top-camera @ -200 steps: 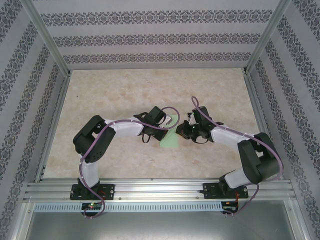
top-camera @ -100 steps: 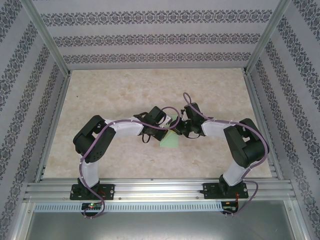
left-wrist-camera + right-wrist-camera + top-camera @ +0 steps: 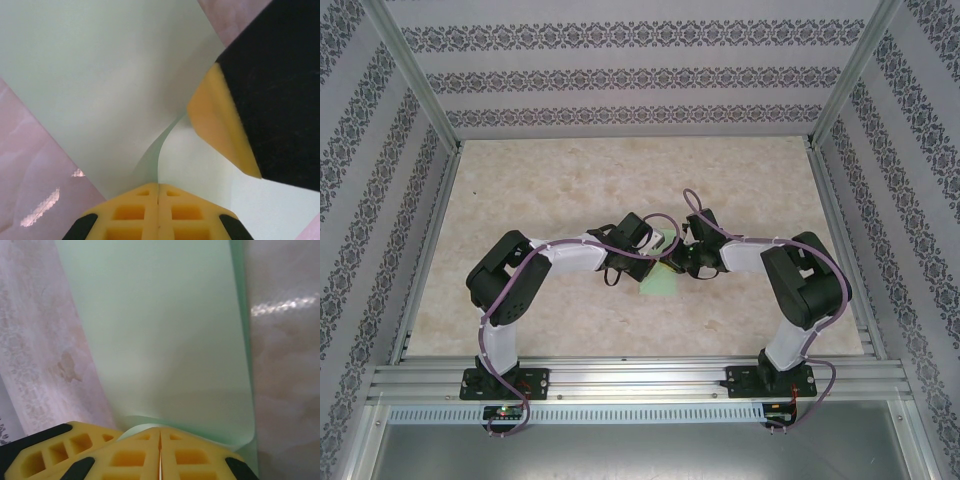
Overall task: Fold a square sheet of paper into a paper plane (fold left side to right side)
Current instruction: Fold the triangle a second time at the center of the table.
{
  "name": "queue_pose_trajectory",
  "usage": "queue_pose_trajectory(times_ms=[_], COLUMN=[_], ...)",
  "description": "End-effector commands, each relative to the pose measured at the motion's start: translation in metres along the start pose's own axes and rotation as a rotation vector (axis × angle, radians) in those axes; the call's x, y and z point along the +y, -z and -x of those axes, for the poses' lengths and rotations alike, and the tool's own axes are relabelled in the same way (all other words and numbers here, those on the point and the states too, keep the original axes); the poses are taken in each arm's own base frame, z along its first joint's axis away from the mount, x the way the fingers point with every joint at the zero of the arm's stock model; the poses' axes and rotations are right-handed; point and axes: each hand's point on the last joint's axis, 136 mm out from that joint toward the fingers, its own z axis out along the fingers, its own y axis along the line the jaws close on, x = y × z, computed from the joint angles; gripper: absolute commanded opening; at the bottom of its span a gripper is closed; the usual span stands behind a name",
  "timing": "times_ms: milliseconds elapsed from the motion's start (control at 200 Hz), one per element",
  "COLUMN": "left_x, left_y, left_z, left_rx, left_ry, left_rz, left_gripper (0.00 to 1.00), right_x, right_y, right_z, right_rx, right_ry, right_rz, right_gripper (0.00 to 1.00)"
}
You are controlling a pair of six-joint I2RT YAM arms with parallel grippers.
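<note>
Square sheet of paper (image 3: 661, 284), curled, tight in left end effector (image 3: 158, 195) and right end effector (image 3: 160, 437)

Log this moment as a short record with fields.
paper: square sheet of paper, pale green, curled upward, not lying flat
left hand: shut on the paper's edge
right hand: shut on the paper where it curls
hands: close together, above the middle of the table
fold: no sharp crease visible
</note>
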Motion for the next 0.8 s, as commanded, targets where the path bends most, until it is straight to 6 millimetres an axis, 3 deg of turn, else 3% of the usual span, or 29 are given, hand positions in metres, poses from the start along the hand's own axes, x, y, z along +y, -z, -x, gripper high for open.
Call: queue_pose_trajectory(times_ms=[0, 315, 470, 644, 794], left_x=[0.006, 0.0, -0.009, -0.016, -0.025], left_y=[-0.01, 0.003, 0.028, 0.065, 0.086], left_z=[-0.006, 0.005, 0.025, 0.043, 0.04], left_rx=[0.022, -0.018, -0.086, -0.164, -0.209], left_ry=[-0.004, 0.008, 0.018, 0.027, 0.068], left_rz=[0.006, -0.014, -0.035, -0.038, -0.084], left_gripper=[0.01, 0.02, 0.11, 0.31, 0.33], right_x=[-0.015, -0.041, -0.054, -0.058, -0.055], right_y=[-0.007, -0.009, -0.013, -0.014, -0.014], right_z=[-0.006, -0.018, -0.026, -0.028, -0.026], right_rx=[0.01, 0.028, 0.043, 0.048, 0.048], right_ry=[0.018, 0.006, -0.006, -0.006, 0.0], right_rz=[-0.053, -0.125, -0.152, -0.16, -0.157], right_gripper=[0.09, 0.09, 0.09, 0.09, 0.09])
